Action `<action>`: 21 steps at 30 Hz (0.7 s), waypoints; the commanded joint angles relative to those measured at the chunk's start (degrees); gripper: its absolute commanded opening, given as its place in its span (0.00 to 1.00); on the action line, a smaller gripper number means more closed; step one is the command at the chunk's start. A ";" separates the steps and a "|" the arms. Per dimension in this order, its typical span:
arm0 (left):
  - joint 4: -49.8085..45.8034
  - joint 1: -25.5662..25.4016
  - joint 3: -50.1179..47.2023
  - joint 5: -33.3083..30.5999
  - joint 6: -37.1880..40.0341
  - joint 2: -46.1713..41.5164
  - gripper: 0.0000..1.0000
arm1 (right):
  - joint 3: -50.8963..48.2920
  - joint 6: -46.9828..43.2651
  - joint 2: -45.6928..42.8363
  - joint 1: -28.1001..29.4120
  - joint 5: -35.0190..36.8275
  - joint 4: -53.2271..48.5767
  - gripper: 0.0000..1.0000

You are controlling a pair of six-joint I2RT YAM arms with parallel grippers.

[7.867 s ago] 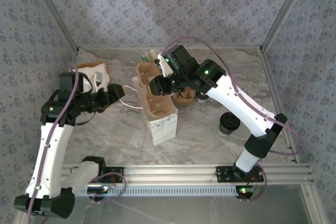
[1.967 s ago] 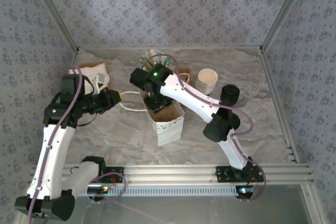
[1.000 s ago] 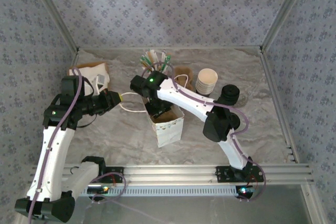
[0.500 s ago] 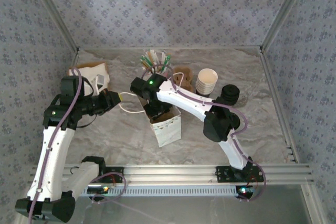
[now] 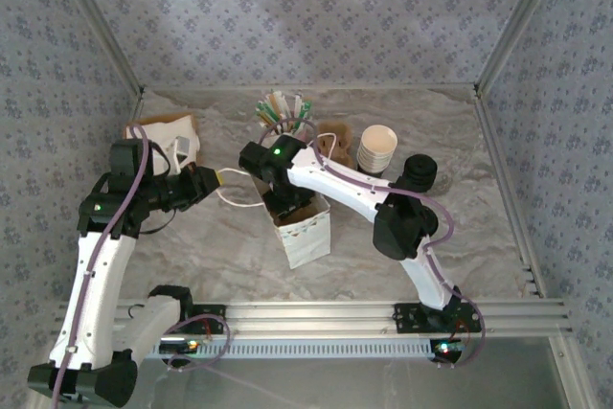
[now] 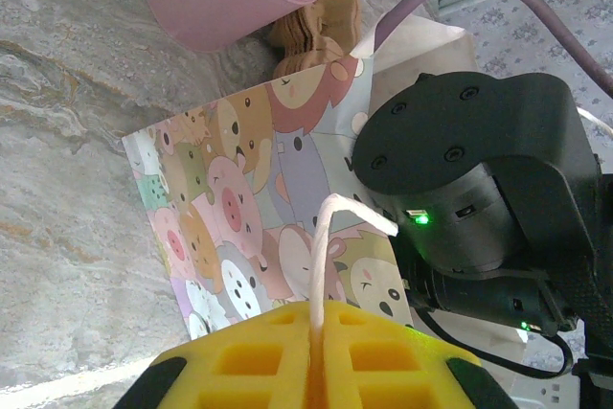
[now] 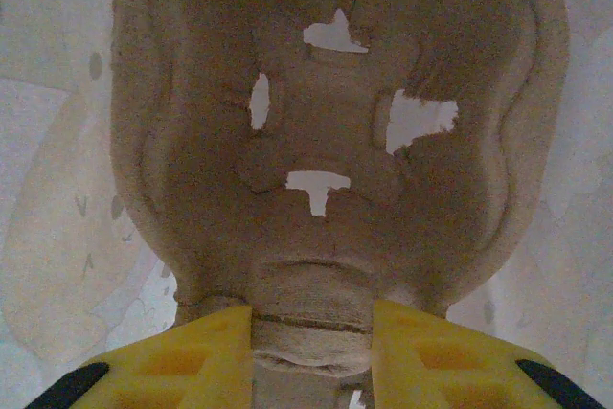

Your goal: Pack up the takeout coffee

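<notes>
My right gripper [image 5: 287, 200] reaches down into the white gift bag [image 5: 308, 241]. It holds the middle tab of a brown pulp cup carrier [image 7: 335, 141], with the yellow fingers [image 7: 206, 352] pressing on both sides. My left gripper [image 5: 213, 179] is shut on the bag's white cord handle [image 6: 326, 256] and holds it out to the left. The bag's cartoon-animal side [image 6: 239, 227] faces the left wrist camera. A round black lidded shape [image 5: 419, 172] stands partly behind my right arm. I cannot tell whether it is the takeout coffee.
A pink holder [image 5: 284, 114] of stirrers stands behind the bag, with a stack of lidless cream cups [image 5: 376, 147] to its right and more brown pulp [image 5: 332, 136] between them. A white-and-brown box [image 5: 172, 136] sits far left. Metal frame posts edge the table.
My right gripper has sunk deep into the bag with the carrier, and the bag has shifted slightly. The left gripper keeps its hold on the handle.
</notes>
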 commanded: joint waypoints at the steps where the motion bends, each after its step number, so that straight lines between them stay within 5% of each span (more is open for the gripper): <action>1: 0.55 0.18 0.32 0.89 0.66 -0.57 0.10 | -1.16 1.09 -1.32 0.14 -0.54 -2.07 0.36; 21: 0.59 0.24 1.00 1.14 0.57 -0.08 0.10 | -1.83 0.98 -2.89 -0.07 -1.19 -1.46 0.47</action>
